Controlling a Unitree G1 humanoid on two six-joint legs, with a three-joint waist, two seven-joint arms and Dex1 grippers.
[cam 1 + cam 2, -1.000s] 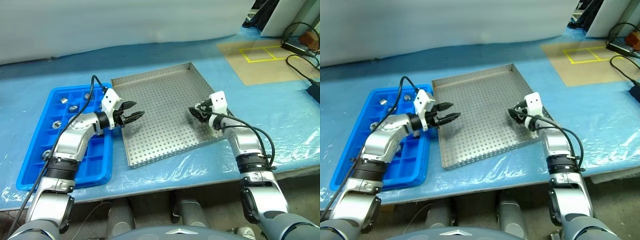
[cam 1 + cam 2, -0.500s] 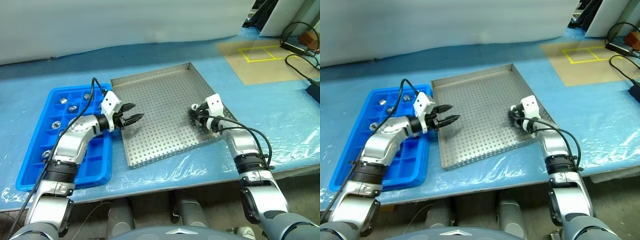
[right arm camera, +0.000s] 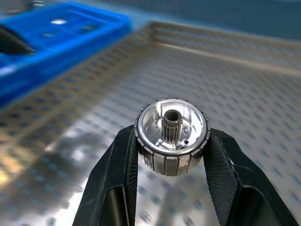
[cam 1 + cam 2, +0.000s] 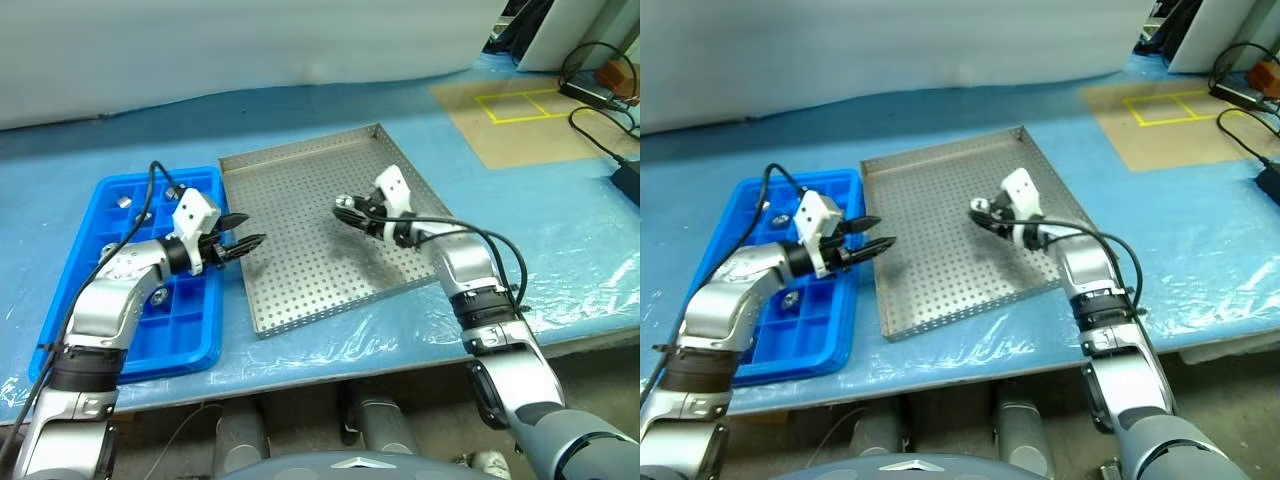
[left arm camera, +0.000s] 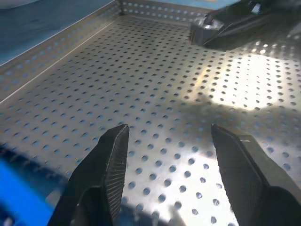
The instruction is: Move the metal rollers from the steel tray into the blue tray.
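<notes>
Right gripper [image 3: 170, 146]: fingers [image 3: 117, 174] clenched on one metal roller [image 3: 172, 136], a short shiny cylinder with a ribbed rim and a central toothed bore, pinched on its two sides between the fingertips with its open face turned toward the wrist camera. Beneath and beyond these fingers lies the steel tray [image 4: 300, 190], perforated floor, low raised rims; the held roller hangs above that floor, clear of it, over the tray's middle portion. Left gripper [image 4: 243, 243]: fingers [image 5: 110, 155] spread apart with nothing between them, their tips over the steel tray's floor just inside the rim nearest the blue tray [image 4: 65, 330]; past those fingertips, across the perforated floor, the right gripper and its roller show dark against a bright reflection. Blue tray: gridded plastic, on the far side of the left fingers from the steel tray, touching or just beside the tray's rim; which, cannot tell. Metal rollers in the blue tray [image 4: 124, 201]: a few silvery pieces in separate compartments behind the left wrist, exact count uncertain. Bench [image 4: 560, 230]: covered in blue plastic sheet, bearing both trays.
</notes>
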